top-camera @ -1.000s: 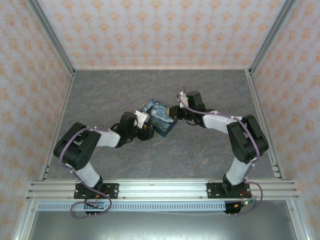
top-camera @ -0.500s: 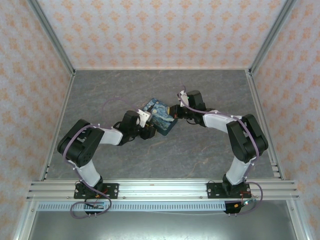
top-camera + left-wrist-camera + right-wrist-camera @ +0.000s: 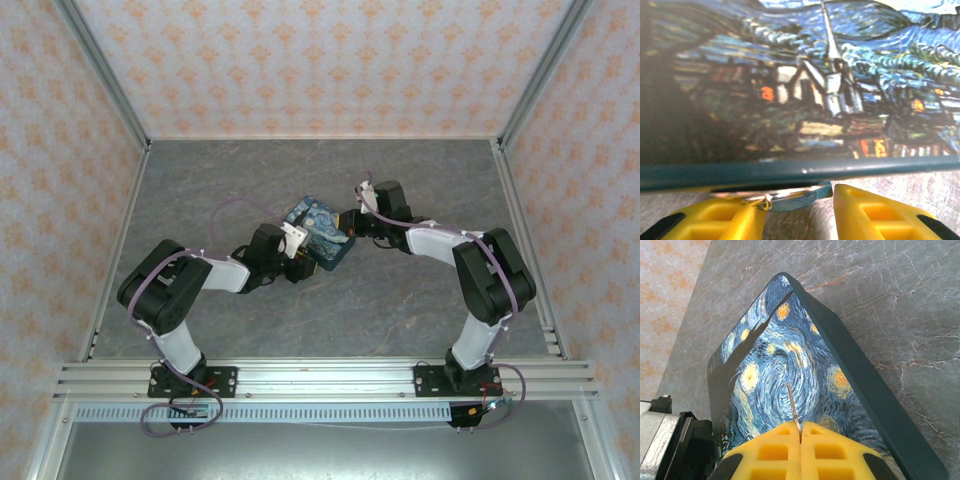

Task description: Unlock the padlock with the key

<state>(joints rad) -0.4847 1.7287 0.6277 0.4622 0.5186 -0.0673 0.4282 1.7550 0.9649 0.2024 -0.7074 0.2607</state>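
Counting first: two arms, two hands, one painted box, one key, one padlock, one small gold ring.

The box, blue and yellow with a night-sky print, sits mid-surface between both hands, turned at an angle to the walls.

The left hand is at the box's near-left edge. In its wrist view, the two yellow fingers stand apart with a clear gap, so this hand is open and pinches nothing. Just ahead of that gap, under the box's dark teal rim, is a small teal-and-silver piece that reads as the padlock. It is blurred, so I cannot make out the shackle. The gold ring hangs at its left end, touching or nearly touching the left finger.

The right hand is at the box's far-right side. In its wrist view, the fingers are pressed together on the key, a thin metal blade sticking out over the painted face. Whether the blade tip touches the box, I cannot tell.
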